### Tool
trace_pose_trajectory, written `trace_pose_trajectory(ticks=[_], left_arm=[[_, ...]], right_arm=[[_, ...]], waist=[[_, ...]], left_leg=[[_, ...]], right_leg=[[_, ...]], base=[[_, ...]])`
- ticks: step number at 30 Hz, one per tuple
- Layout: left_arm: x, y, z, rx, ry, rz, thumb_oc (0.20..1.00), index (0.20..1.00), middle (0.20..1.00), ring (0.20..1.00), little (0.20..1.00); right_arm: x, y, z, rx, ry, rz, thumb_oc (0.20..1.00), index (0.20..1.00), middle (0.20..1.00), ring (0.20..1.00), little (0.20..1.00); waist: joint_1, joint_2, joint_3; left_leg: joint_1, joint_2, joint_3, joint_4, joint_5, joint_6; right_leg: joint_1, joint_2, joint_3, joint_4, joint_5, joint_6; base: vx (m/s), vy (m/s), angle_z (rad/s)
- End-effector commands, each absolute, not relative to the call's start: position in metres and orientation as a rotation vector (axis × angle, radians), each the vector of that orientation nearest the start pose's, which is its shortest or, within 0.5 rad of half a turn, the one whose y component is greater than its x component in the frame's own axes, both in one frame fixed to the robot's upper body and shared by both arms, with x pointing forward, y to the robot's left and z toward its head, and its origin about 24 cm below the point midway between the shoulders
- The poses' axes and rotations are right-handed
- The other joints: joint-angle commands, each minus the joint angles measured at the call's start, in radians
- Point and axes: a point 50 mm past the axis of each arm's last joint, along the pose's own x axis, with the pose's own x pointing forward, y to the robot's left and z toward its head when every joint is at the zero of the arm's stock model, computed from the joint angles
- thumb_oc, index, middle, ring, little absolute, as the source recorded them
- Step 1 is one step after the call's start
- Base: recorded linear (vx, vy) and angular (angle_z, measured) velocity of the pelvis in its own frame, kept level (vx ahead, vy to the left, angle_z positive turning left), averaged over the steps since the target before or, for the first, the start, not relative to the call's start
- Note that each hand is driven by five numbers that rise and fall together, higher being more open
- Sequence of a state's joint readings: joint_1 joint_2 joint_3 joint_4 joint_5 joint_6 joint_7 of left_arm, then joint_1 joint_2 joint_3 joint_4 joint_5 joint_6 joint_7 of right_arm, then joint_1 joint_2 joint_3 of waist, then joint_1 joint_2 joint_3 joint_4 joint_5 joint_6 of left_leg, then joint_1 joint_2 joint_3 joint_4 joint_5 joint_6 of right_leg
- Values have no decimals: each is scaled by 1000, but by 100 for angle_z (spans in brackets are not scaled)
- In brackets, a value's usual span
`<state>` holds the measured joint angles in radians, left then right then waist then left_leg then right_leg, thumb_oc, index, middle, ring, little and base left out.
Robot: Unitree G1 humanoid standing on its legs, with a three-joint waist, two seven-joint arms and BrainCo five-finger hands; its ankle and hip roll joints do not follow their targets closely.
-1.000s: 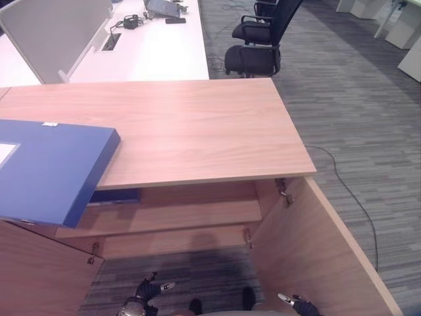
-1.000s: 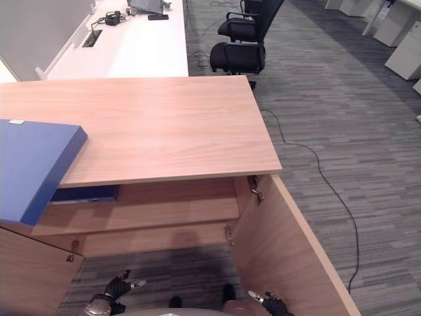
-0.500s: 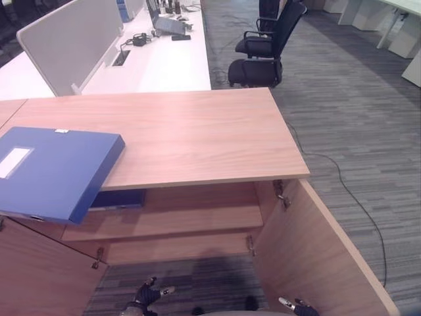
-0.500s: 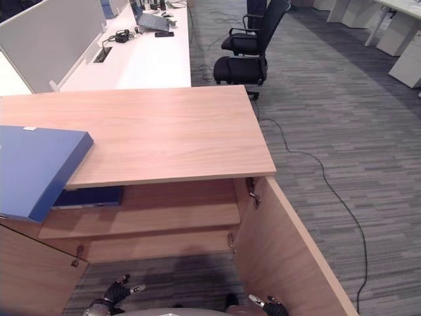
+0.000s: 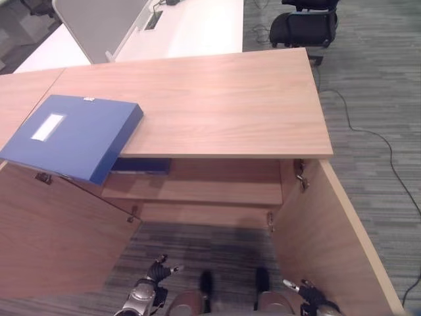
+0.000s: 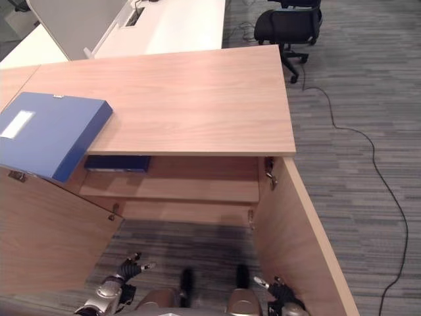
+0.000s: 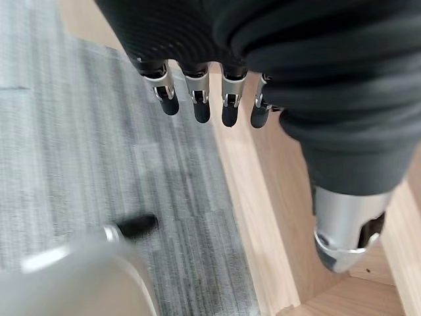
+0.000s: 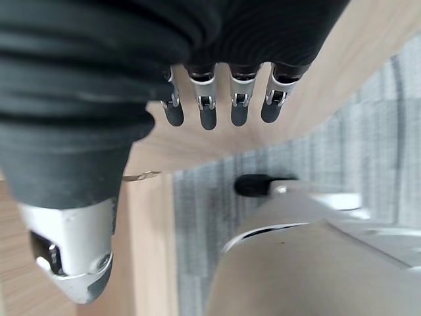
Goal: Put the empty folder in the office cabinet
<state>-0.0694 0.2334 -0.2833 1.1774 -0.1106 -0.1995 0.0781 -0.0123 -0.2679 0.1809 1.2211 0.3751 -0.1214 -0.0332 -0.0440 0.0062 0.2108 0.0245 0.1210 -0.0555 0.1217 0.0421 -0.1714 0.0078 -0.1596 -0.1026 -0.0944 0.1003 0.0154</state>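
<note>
The blue folder lay flat on the top of the wooden cabinet, at its left end, with one corner hanging over the front edge above the open left door. Both doors stood open, and a second dark blue folder was lying on the upper shelf inside. The left hand and the right hand hung low near the floor, well apart from the folder, with fingers relaxed and holding nothing. The folder looked stiff and boxy, and probably light because it is empty. Its cover seemed smooth, perhaps slippery. I think the overhanging corner was the best place to take hold, pinching the thick edge.
</note>
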Motion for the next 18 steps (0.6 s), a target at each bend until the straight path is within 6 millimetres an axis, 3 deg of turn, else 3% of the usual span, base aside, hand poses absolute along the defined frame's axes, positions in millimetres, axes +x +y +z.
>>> trace_pose_trajectory(ticks=[1,2,5,6,7,8,9,10,13,18], left_arm=[[141,217,-143,311,895,11,1000,1000,1000,1000,1000],[138,217,-144,313,905,11,1000,1000,1000,1000,1000],[137,217,-145,316,909,12,1000,1000,1000,1000,1000],[141,214,-143,320,893,-20,1000,1000,1000,1000,1000],[141,214,-143,320,893,-20,1000,1000,1000,1000,1000],[143,213,-142,326,885,-33,1000,1000,1000,1000,1000],[147,214,-140,345,868,-47,1000,1000,1000,1000,1000],[147,214,-140,346,868,-47,1000,1000,1000,1000,1000],[152,222,-137,382,856,-39,1000,1000,1000,1000,1000],[152,232,-134,393,857,-1,1000,1000,1000,1000,1000]], right_arm=[[102,-284,-141,-47,1022,-434,1000,1000,1000,1000,1000],[101,-285,-141,-43,1025,-436,1000,1000,1000,1000,1000],[100,-285,-141,-41,1028,-437,1000,1000,1000,1000,1000],[96,-284,-143,-30,1037,-440,1000,1000,1000,1000,1000],[96,-284,-143,-30,1038,-440,1000,1000,1000,1000,1000],[96,-281,-143,-12,1035,-445,1000,1000,1000,1000,1000],[97,-279,-144,21,1025,-459,1000,1000,1000,1000,1000],[97,-279,-144,21,1025,-459,1000,1000,1000,1000,1000],[98,-267,-148,66,1027,-461,1000,1000,1000,1000,1000],[95,-254,-153,124,1046,-471,1000,1000,1000,1000,1000]], waist=[[-5,6,-20],[-11,11,-20],[-19,12,-19],[-36,27,-24],[-33,27,-24],[-41,26,-25],[-48,16,-19],[-45,14,-19],[-46,-17,-10],[-35,-35,-2]], left_leg=[[42,83,-81,-16,2,6],[59,105,-122,4,28,-5],[70,119,-139,12,32,-14],[91,151,-90,-25,-3,-18],[92,151,-88,-25,-4,-18],[103,155,-57,-47,-45,-18],[123,133,-17,-74,-128,-8],[124,131,-14,-72,-130,-7],[139,82,17,-78,-190,17],[132,34,49,-94,-208,50]], right_leg=[[46,-18,48,70,-126,101],[32,-33,48,83,-120,112],[23,-47,47,94,-119,121],[5,-77,40,131,-117,146],[3,-76,43,133,-119,146],[-14,-91,45,163,-114,158],[-44,-127,65,196,-94,185],[-46,-128,68,197,-94,186],[-75,-180,102,165,1,230],[-102,-214,109,86,99,245]], base=[[-109,325,5],[-83,257,9],[-93,301,23],[-96,361,25],[-141,492,15],[-127,357,-4],[-128,360,0],[-127,357,-7],[-115,287,-16],[-102,247,-22]])
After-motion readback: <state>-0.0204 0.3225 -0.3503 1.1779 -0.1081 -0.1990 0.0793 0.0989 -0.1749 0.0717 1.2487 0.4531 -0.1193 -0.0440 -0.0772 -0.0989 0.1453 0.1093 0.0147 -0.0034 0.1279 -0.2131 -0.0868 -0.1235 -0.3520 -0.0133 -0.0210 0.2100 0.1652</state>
